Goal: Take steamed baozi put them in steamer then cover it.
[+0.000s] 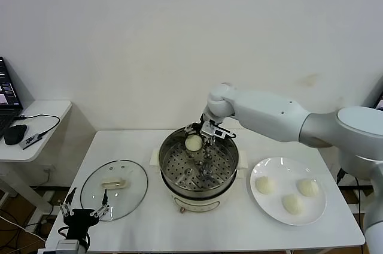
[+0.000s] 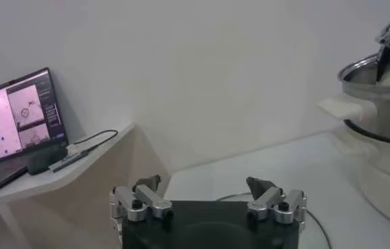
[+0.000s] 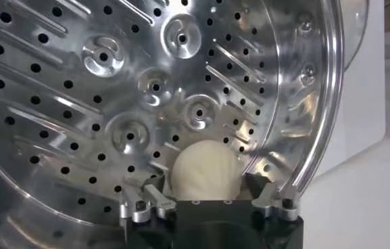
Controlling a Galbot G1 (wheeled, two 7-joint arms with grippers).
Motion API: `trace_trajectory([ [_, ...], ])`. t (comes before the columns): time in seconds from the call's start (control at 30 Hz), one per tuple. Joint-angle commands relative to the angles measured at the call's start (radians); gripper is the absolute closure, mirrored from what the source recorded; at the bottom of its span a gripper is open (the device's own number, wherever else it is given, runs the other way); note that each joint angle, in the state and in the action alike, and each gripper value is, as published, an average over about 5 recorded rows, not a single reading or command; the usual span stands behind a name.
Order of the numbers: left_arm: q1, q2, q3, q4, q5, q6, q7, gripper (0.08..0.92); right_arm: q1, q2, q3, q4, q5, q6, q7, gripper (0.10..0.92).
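The left gripper [image 1: 82, 211] waits high up at the near table edge, fingers apart, holding nothing. Just past it the lid [image 1: 114, 189] lies flat on the white table [image 1: 197, 230]. On the right, three buns [image 1: 291, 196] sit on a plate [image 1: 318, 214]. In the middle, the right gripper [image 1: 200, 133] is inside the steamer [image 1: 198, 167], fingers apart around one bun [image 3: 204, 170]. I think it is letting go; next it must lift out and fetch another. Behind is a plain wall and a side desk with a laptop [image 2: 19, 122].
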Motion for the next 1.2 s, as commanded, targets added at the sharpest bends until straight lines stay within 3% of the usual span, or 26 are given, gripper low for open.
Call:
trace_trajectory([
  [0.03, 0.001, 0.001, -0.001, -0.002, 0.0, 0.001, 0.0, 0.177, 0.109, -0.097, -0.011, 0.156, 0.215, -0.166, -0.071, 0.203],
  [0.37, -0.001, 0.026, -0.011, -0.016, -0.014, 0.003, 0.004, 0.177, 0.224, -0.42, -0.003, 0.389, 0.35, -0.446, -0.152, 0.203],
  [0.7, -0.023, 0.076, -0.022, -0.02, -0.045, 0.009, 0.005, 0.177, 0.193, -0.792, -0.013, 0.573, 0.334, -0.615, -0.161, 0.203],
  [1.0, -0.052, 0.101, -0.026, 0.015, -0.064, 0.008, 0.004, 0.177, 0.045, -0.873, -0.022, 0.587, 0.222, -0.634, -0.153, 0.203],
  [1.2, -0.061, 0.102, -0.029, 0.028, -0.065, 0.008, 0.006, 0.177, -0.211, -0.859, 0.139, 0.564, 0.169, -0.655, -0.124, 0.203],
])
